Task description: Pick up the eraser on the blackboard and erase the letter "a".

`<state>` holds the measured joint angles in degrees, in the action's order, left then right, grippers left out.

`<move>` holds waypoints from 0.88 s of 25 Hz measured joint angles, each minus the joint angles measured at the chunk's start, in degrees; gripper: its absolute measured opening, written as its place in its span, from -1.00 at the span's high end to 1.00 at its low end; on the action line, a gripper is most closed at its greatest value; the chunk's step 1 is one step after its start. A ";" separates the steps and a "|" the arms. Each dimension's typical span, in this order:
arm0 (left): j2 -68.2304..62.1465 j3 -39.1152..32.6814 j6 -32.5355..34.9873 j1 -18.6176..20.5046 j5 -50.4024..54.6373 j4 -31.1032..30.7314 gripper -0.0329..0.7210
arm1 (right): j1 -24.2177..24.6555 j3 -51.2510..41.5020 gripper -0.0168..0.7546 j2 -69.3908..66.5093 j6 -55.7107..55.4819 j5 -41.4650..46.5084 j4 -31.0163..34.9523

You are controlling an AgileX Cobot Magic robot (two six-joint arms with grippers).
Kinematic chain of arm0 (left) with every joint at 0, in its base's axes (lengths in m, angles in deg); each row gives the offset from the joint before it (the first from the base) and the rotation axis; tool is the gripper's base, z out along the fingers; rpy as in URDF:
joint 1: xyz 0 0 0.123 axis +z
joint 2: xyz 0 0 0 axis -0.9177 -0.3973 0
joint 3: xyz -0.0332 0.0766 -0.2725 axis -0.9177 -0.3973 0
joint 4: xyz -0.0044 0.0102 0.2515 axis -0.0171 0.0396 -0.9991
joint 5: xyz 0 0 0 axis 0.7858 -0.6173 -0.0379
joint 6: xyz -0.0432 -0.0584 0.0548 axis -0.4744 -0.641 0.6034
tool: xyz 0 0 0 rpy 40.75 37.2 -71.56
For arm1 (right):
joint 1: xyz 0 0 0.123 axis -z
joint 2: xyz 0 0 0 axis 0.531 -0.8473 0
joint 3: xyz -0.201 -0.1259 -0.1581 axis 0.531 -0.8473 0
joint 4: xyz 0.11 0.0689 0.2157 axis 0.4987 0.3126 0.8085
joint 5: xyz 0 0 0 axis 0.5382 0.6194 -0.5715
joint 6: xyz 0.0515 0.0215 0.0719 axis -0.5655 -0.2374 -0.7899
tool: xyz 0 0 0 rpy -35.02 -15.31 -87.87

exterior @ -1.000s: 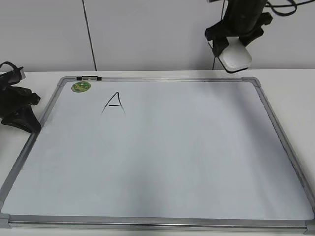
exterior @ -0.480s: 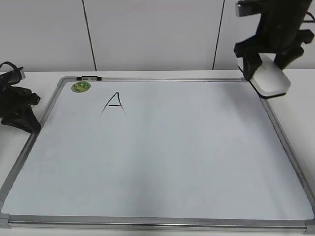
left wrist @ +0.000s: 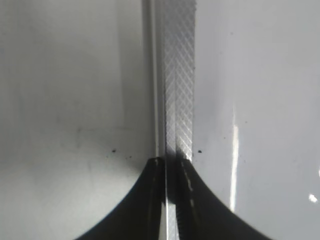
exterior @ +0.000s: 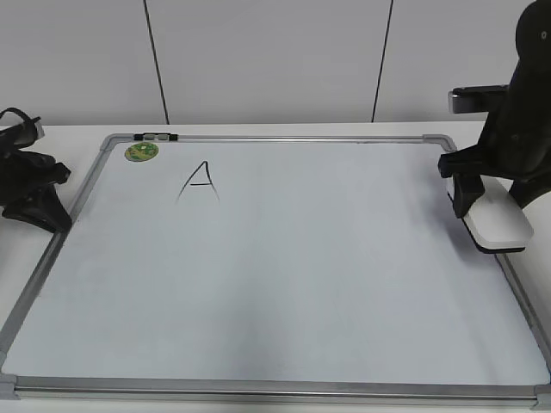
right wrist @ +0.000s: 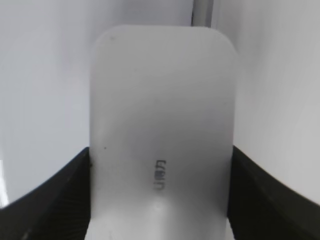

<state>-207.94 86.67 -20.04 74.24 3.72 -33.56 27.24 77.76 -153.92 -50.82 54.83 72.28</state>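
The blackboard (exterior: 284, 284) lies flat on the table. It bears a capital "A" (exterior: 200, 182); no lowercase "a" shows on it. My right gripper (exterior: 492, 206) is shut on the white eraser (exterior: 499, 224) and holds it low over the board's right edge. I cannot tell whether the eraser touches the board. In the right wrist view the eraser (right wrist: 162, 125) fills the space between the jaws (right wrist: 160, 172). My left gripper (exterior: 39, 194) rests by the board's left edge. In the left wrist view its jaws (left wrist: 171, 165) are shut over the board's metal frame (left wrist: 179, 75).
A round green sticker (exterior: 141, 152) and a small clip (exterior: 156, 136) sit at the board's far left corner. A white wall with dark seams stands behind the table. The board's frame (right wrist: 202, 12) shows beyond the eraser.
My right arm has carried the eraser from high above the board's far right corner down and to the right, to the board's right edge. The left arm has not moved.
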 joint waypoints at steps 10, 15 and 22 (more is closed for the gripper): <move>0.00 0.00 0.00 0.00 0.00 0.00 0.83 | 0.62 -3.09 -0.42 0.00 -2.74 -8.93 0.91; 0.00 0.00 0.00 0.00 0.00 0.00 0.83 | 2.71 -3.09 -0.42 0.00 -2.76 -11.56 1.89; 0.00 0.00 0.00 0.00 0.10 0.23 0.83 | 3.90 -3.09 -0.42 -1.68 0.74 -12.36 5.06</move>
<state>-207.94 86.67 -20.04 74.24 3.82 -33.32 31.14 74.67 -155.60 -50.08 42.47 77.34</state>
